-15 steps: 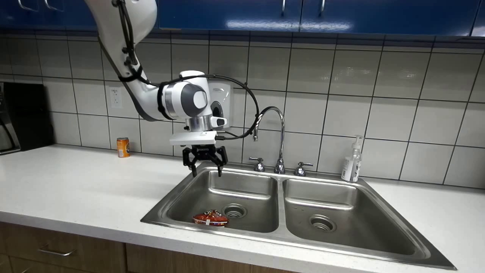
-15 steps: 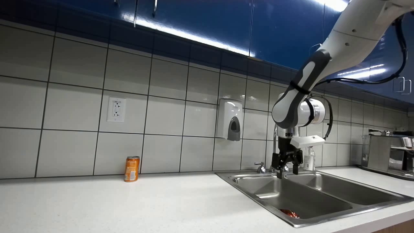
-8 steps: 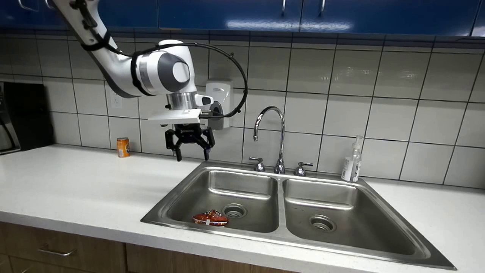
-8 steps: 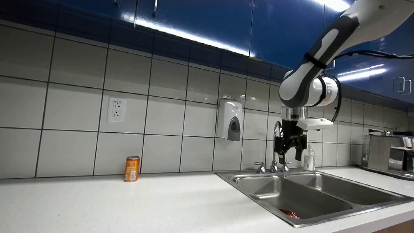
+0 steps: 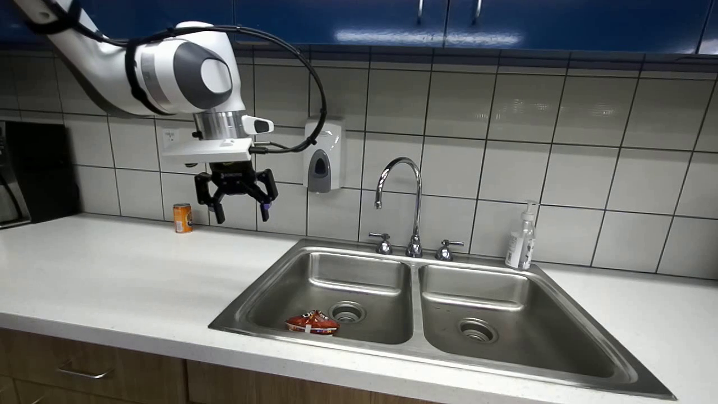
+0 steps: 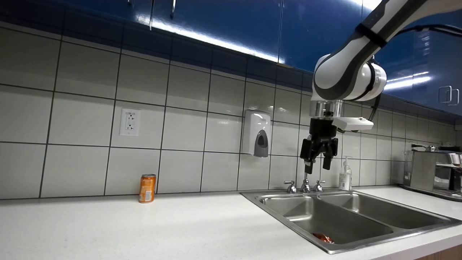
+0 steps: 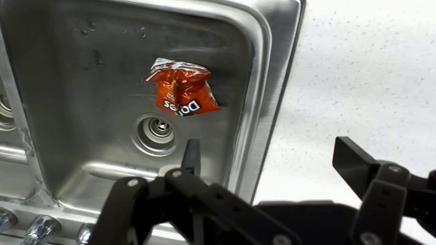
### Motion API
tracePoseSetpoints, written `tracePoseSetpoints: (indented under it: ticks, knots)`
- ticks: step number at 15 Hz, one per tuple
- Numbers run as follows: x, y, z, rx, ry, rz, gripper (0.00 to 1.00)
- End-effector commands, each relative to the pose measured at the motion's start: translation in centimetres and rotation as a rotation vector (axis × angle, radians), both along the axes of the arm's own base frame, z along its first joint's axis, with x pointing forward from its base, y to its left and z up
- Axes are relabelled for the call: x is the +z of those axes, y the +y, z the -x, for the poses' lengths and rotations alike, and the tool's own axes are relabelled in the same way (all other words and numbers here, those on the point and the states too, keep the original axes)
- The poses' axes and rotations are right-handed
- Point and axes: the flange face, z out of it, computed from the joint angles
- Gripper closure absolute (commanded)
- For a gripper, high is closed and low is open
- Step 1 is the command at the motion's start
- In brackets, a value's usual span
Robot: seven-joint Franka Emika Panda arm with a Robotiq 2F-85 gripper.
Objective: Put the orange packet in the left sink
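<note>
My end effector (image 5: 242, 216) hangs with its jaws spread wide, holding nothing. In the wrist view the orange packet (image 7: 185, 90) lies to the upper left of it, well apart, inside the left sink (image 7: 85, 112) near the drain (image 7: 155, 134). I judge it placed; only retreating should remain.

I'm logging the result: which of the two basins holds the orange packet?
The left sink, the basin nearer the orange can: the orange packet lies inside it, near its drain. The right basin, across the divider, holds no packet.
</note>
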Motion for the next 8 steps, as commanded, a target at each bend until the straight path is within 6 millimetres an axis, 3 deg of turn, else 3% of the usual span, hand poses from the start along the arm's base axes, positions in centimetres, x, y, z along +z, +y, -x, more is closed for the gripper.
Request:
tracePoseSetpoints:
  ticks: [1,7,8]
  knots:
    - [1.1,3.1,2.6,0.054,-0.003,-0.028,0.0]
    - [1.5,7.7,4.2,0.138,0.005,-0.068,0.0]
    - [0.9,6.9,2.9,0.109,-0.006,-0.055,0.0]
